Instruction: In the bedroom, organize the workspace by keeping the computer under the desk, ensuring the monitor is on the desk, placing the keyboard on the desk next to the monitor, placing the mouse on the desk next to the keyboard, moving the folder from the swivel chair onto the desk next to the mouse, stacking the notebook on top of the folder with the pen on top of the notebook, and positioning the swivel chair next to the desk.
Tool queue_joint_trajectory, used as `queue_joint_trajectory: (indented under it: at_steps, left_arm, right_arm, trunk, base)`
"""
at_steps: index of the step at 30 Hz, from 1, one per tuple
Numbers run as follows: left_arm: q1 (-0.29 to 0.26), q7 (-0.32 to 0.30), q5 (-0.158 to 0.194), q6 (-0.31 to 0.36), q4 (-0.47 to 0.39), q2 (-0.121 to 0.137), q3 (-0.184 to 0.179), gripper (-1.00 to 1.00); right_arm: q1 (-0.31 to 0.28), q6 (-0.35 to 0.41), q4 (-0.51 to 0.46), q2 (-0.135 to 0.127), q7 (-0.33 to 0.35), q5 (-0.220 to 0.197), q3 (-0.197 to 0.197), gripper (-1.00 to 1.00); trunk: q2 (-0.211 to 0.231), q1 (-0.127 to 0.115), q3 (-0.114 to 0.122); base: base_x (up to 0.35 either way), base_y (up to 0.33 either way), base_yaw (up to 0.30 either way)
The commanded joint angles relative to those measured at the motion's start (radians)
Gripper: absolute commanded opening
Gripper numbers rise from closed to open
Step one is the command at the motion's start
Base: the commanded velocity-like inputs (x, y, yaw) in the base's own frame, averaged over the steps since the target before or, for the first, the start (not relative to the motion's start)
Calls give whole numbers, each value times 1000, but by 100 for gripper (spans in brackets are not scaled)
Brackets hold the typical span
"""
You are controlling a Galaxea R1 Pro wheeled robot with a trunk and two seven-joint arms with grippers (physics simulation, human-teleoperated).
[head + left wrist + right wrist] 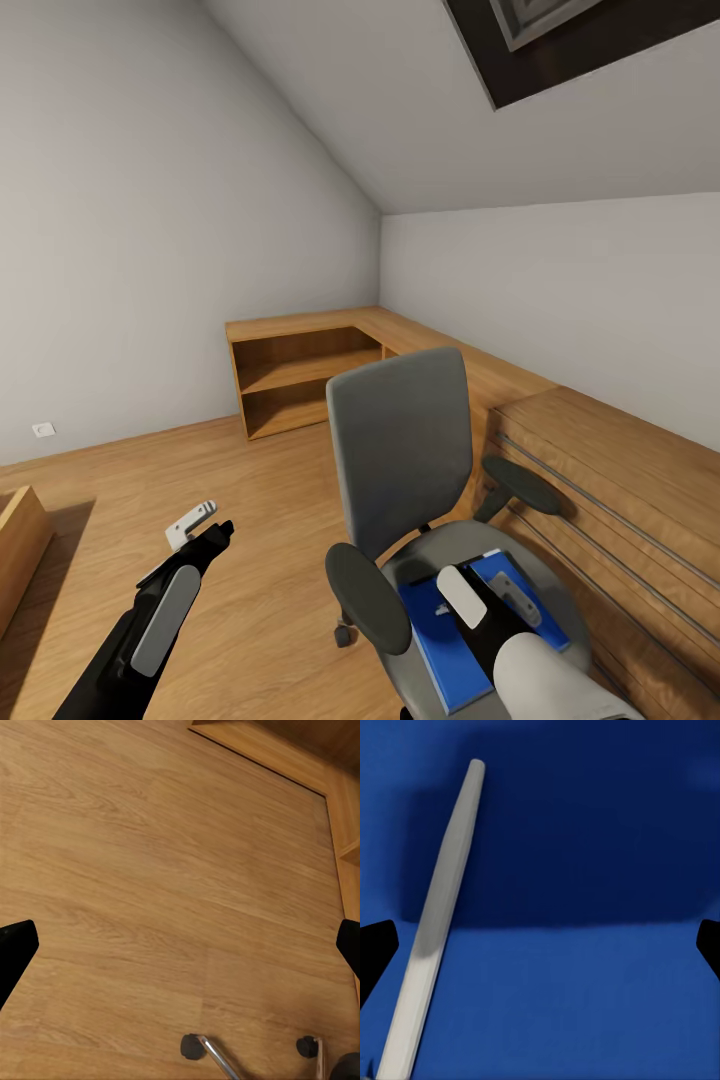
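while the right gripper (540,945) hangs low over the swivel chair (405,450), its jaws spread wide with nothing between them, the blue folder (585,997) lies flat on the grey seat directly beneath it. a pale grey pen (435,915) rests on the folder (a darker rectangle under its tip may be the notebook). the left gripper (180,945), jaws also apart, hovers over bare wood floor (150,870) beside the chair's casters.

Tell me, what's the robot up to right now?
Right gripper open, low over the blue folder on the chair. Grey pen lying on the folder. Left gripper open over bare floor. Nothing in the way.
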Motion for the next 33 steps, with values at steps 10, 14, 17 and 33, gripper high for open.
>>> queue_joint_trajectory:
  at_steps: [10,14,17,33]
  left_arm:
    - [-1,6,7,3,-2,-8,0,100]
    - [-1,6,7,3,-2,-9,-1,100]
    - [-1,6,7,3,-2,-9,-1,100]
    - [-1,6,7,3,-2,-9,-1,100]
  right_arm:
    - [-1,65,-1,1,13,-17,7,100]
    - [-1,75,-2,1,25,-19,6,100]
    - [-1,80,-2,1,31,-19,6,100]
    - [-1,111,-2,1,36,-20,4,100]
  trunk:
    - [-1,0,-1]
    - [-1,0,-1]
    - [-1,0,-1]
    - [-1,0,-1]
  base:
    - [0,0,0]
    - [0,0,0]
    - [0,0,0]
    - [0,0,0]
